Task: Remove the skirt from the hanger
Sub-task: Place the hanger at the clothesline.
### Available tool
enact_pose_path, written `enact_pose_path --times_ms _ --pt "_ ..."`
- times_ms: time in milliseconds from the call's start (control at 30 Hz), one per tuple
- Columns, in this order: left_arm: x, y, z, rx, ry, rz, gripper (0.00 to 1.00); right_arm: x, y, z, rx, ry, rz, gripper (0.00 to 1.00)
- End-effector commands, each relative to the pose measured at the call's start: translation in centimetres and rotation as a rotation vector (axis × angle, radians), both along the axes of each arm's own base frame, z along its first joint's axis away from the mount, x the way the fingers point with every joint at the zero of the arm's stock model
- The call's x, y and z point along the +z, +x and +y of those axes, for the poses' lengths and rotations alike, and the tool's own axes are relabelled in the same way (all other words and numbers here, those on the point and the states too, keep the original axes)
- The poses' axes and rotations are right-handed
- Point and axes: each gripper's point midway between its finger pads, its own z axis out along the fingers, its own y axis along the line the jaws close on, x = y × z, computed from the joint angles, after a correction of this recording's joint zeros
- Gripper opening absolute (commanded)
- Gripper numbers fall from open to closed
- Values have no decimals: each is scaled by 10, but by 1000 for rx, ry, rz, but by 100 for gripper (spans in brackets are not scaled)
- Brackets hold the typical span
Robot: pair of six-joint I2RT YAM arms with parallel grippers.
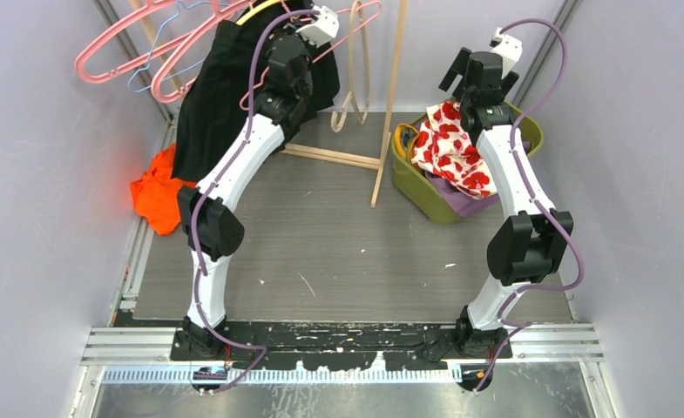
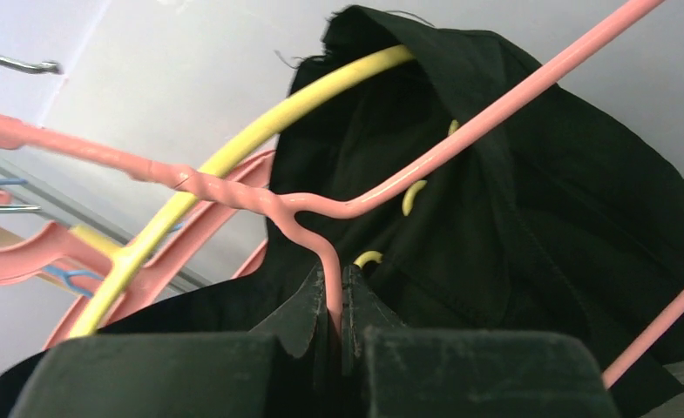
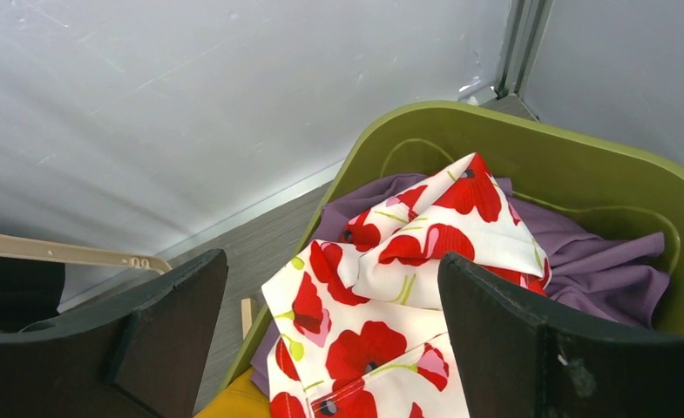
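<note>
The black skirt [image 1: 212, 96] hangs on a yellow hanger [image 1: 255, 12] at the back left; in the left wrist view the skirt [image 2: 512, 226] drapes over the yellow hanger [image 2: 233, 152]. My left gripper [image 1: 296, 30] is raised against the skirt. In its wrist view the left gripper [image 2: 336, 292] is shut on the thin wire of a pink hanger [image 2: 460, 144] that crosses in front of the skirt. My right gripper [image 1: 462, 74] hovers above the green basket, open and empty [image 3: 331, 261].
Several pink hangers [image 1: 120, 52] and a blue one hang on the wooden rack [image 1: 393, 96] at the back. An orange cloth [image 1: 155, 196] lies by the left wall. The green basket [image 3: 530, 139] holds a poppy-print cloth [image 3: 382, 296] and a purple cloth [image 3: 599, 261].
</note>
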Motion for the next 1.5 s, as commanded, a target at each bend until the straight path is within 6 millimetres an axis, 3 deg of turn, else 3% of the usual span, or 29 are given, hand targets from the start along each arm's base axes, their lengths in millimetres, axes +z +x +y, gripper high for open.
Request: enact_pose_path --times_ms 0,400,700,800,967,1133,1200,1433,1467 --pt "32 2 0 -23 -105 -119 0 30 -2 -5 -9 12 -90 95" --pt "42 5 5 -38 -137 -145 0 20 7 -7 -10 29 -72 94" --pt "2 5 9 -8 -107 -66 0 17 4 -8 -9 32 -69 94" --pt "1 4 8 -24 -92 -47 30 13 3 -8 -9 37 -63 94" --pt "4 -4 10 -36 -99 -38 60 12 5 -6 -1 46 -63 93" --pt "16 -12 14 -42 -103 -55 73 15 4 -5 3 44 -67 93" --pt "22 -17 17 -42 -107 -64 84 16 3 -5 1 44 -69 93" --pt "34 -47 31 -44 -108 -70 91 19 0 -4 14 42 -74 93" --pt "28 -51 33 -44 -107 -55 92 19 -1 -3 19 43 -73 93"
